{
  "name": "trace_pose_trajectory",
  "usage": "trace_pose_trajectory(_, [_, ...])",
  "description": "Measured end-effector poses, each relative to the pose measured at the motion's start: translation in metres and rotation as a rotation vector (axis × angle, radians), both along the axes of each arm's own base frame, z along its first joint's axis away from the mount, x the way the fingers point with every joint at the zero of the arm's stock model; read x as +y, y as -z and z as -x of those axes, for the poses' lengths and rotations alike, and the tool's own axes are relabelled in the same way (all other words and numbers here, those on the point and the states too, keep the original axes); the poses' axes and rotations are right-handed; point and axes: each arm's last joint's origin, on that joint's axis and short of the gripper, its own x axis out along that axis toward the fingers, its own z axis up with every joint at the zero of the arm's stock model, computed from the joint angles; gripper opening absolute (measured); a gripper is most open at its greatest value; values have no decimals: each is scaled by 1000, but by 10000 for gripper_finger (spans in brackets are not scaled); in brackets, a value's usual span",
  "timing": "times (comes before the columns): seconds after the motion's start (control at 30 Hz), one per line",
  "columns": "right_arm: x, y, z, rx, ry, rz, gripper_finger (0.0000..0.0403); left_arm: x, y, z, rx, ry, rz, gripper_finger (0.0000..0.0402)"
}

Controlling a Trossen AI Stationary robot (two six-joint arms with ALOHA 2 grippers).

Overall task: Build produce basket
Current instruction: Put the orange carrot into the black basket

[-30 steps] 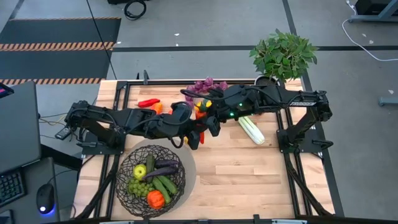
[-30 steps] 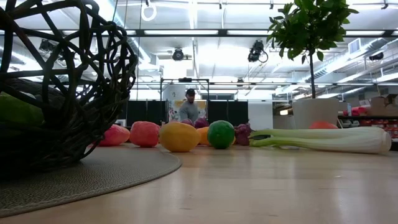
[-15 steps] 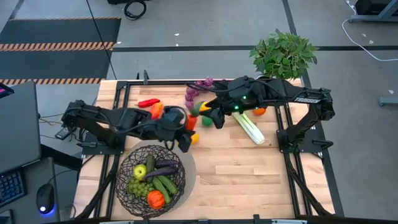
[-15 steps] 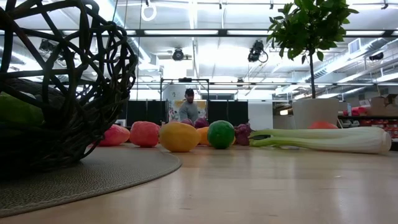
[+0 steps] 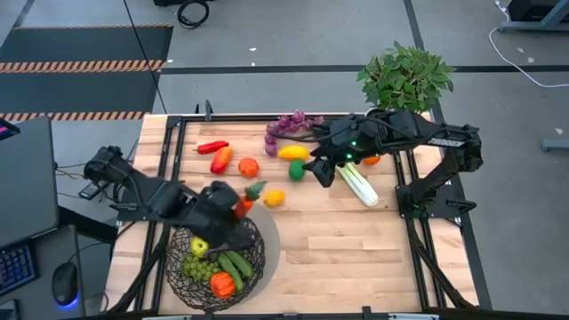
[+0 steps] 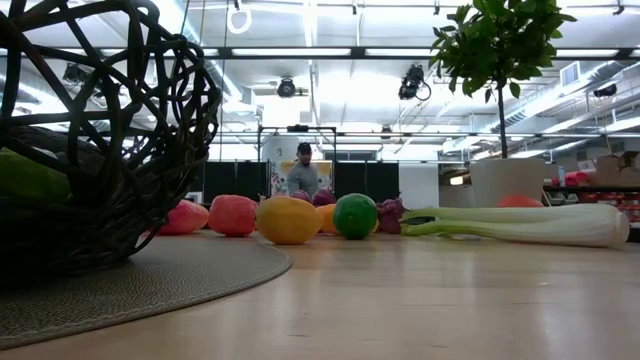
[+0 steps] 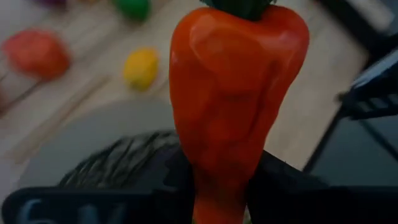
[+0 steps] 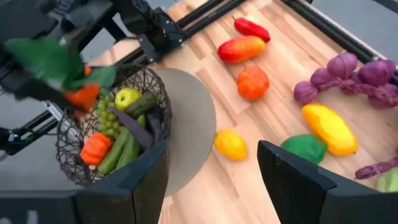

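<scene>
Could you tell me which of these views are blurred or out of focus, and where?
Left wrist view: the carrot in the left gripper is near and soft, the table behind it blurred. Right wrist view: the carrot's green top smears with motion, while the basket stays sharp. Low view: the basket looms large and dark.

The left gripper (image 5: 238, 210) has swung away from the fruit pile at the back and now hangs over the basket (image 5: 182, 240) rim, carrot (image 7: 233, 93) clamped in its fingers. The right gripper (image 5: 322, 169) has pulled back from the pile toward the celery (image 5: 360, 185), jaws spreading wider, empty.
</scene>
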Motion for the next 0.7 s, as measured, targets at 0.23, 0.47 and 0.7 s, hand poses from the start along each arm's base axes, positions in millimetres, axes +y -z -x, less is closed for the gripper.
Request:
trace_pose_trajectory(0.23, [5,0,1,0,13,-34,248,-18,7,28,143,-60,74,133])
trace_pose_trajectory(0.47, [5,0,1,-6,60,-88,246,-26,7,31,155,4,107,158])
trace_pose_trajectory(0.7, [3,0,1,-13,112,-78,246,-30,13,22,157,-64,150,160])
